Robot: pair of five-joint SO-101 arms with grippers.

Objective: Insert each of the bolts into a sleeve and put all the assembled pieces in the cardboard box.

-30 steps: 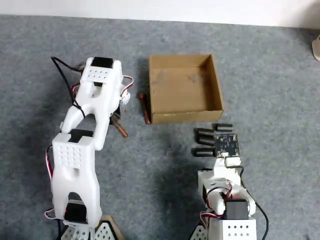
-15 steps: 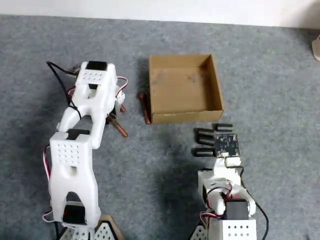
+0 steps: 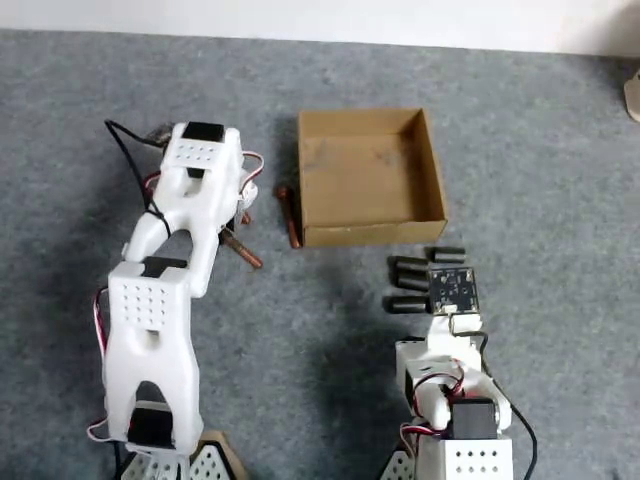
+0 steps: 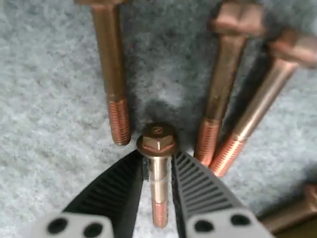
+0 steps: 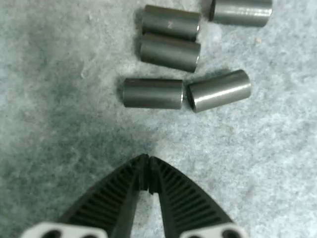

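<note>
Ribbed black left fingers (image 4: pixel 117 191) pinch a coppery, hex-headed, threaded bolt (image 4: pixel 157 145).

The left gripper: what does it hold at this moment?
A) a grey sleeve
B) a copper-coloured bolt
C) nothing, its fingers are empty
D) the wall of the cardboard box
B: in the left wrist view, the left gripper is closed on the shank of a copper-coloured bolt, just under its hexagonal head.
</note>
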